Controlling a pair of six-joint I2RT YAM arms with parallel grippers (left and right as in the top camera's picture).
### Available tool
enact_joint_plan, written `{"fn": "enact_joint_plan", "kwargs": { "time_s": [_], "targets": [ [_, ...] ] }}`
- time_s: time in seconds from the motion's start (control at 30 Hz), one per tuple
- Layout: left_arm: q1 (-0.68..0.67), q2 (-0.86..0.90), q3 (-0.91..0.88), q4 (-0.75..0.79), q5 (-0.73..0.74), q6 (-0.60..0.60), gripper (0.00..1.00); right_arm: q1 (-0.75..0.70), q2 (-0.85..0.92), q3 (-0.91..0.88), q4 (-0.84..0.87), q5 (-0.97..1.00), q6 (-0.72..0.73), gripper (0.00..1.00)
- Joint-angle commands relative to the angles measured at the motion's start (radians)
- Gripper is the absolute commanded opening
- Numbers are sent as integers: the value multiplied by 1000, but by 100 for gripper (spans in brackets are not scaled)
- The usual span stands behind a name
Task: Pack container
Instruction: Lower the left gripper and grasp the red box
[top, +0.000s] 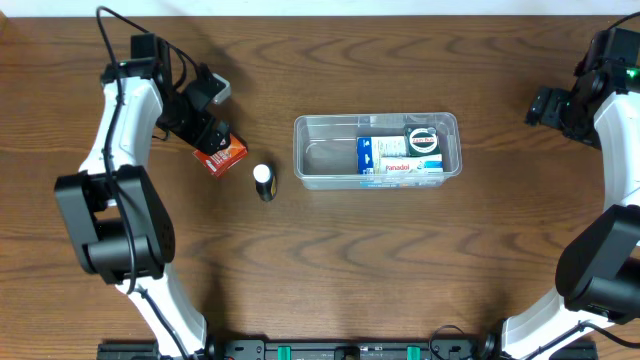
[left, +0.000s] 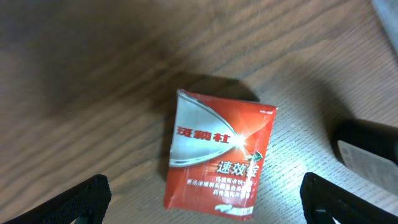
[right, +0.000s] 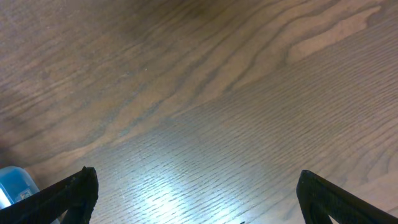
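The clear plastic container (top: 320, 150) sits at the table's middle and holds a blue and white carton (top: 385, 155) and a dark round-labelled item (top: 422, 139). A small red box (top: 221, 153) lies left of it; it also shows in the left wrist view (left: 217, 155), flat on the wood. My left gripper (left: 202, 199) is open, just above the red box, fingers either side of it and not touching. A small black bottle with a white cap (top: 263, 181) stands between box and container. My right gripper (right: 196, 196) is open and empty over bare wood at the far right.
The brown wooden table (top: 330, 270) spans the view. In the left wrist view a dark object (left: 367, 149), probably the bottle, lies right of the red box. A bit of something blue (right: 12, 183) shows at the right wrist view's lower left edge.
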Motion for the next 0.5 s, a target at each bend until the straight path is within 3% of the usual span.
{"fn": "enact_joint_plan", "kwargs": {
  "time_s": [0.0, 0.2, 0.47],
  "targets": [
    [-5, 19, -11, -12, 13, 10, 98, -4, -16, 11, -2, 6, -11, 99],
    [-8, 36, -13, -17, 13, 18, 98, -4, -16, 11, -2, 6, -12, 99],
    [-32, 52, -26, -36, 13, 115, 98, -4, -16, 11, -2, 6, -12, 99]
  ]
}}
